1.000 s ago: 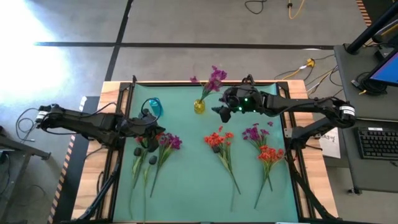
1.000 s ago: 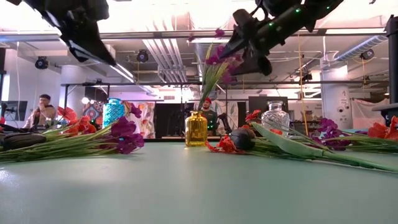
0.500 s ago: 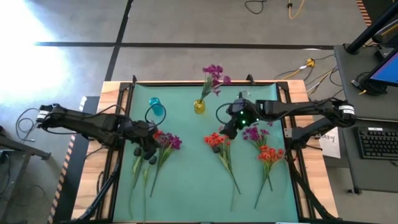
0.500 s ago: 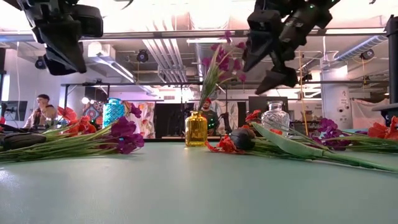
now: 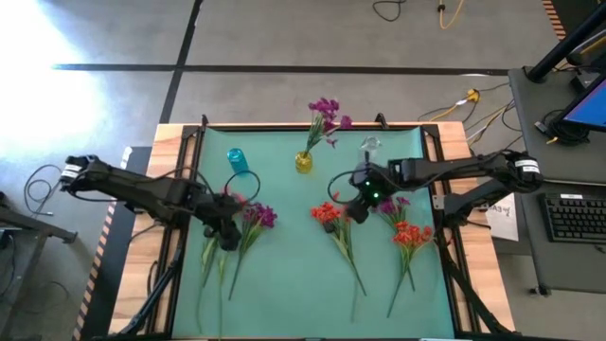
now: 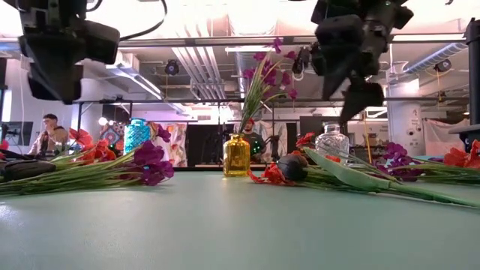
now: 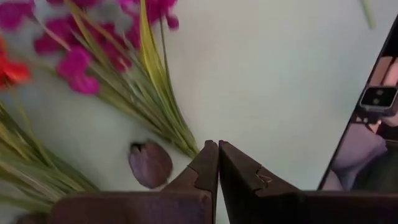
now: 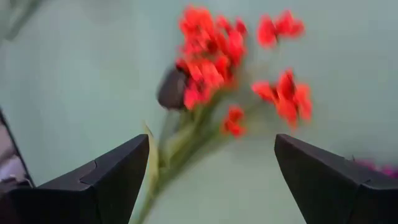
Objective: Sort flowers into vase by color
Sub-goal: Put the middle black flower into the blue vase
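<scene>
Green-topped table (image 5: pixel 294 275), loose flowers (image 5: pixel 336 227), yellow vase (image 5: pixel 303 162), blue vase (image 5: pixel 236 159), clear vase (image 5: pixel 368 147)

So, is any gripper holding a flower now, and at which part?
Nothing is held. The right gripper is open above the orange-red flowers; the left gripper is shut and empty.

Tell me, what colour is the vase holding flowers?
Yellow vase, seen best in the low view.

Flowers (image 5: pixel 336 227) lie in bunches on the mat.
</scene>
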Available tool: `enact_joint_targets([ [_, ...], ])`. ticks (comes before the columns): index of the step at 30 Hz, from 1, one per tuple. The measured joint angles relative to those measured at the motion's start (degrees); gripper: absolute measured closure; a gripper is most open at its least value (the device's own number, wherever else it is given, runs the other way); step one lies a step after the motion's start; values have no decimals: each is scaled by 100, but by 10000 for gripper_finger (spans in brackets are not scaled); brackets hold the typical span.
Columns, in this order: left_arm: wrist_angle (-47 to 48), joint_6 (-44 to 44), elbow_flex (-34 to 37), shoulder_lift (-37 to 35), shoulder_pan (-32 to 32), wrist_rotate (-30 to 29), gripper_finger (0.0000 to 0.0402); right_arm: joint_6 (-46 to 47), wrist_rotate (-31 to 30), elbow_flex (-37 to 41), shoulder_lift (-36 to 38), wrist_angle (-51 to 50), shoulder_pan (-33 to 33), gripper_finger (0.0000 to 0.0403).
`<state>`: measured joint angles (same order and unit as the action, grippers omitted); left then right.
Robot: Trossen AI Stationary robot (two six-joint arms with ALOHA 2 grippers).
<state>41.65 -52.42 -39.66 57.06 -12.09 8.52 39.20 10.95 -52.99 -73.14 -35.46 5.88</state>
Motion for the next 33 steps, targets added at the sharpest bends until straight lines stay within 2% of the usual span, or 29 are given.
enact_joint_targets([
  [6,-3,-588,0,341,-436,-81,400,227,-42,0,0,-186,-394,62],
  [11,-157,-728,0,649,-550,-311,381,282,-197,0,-1,-154,-656,62],
  [18,-304,-796,0,819,-589,-291,352,480,-263,0,-2,-154,-910,62],
  [24,-303,-1107,0,792,-850,-39,340,807,-199,-1,-2,-172,-1296,62],
  [28,-303,-1995,0,873,-1240,-47,339,1024,-200,-1,-2,-173,-1537,62],
  [33,-305,-2989,0,971,-2041,0,339,1192,-201,-2,-2,-169,-1717,62],
])
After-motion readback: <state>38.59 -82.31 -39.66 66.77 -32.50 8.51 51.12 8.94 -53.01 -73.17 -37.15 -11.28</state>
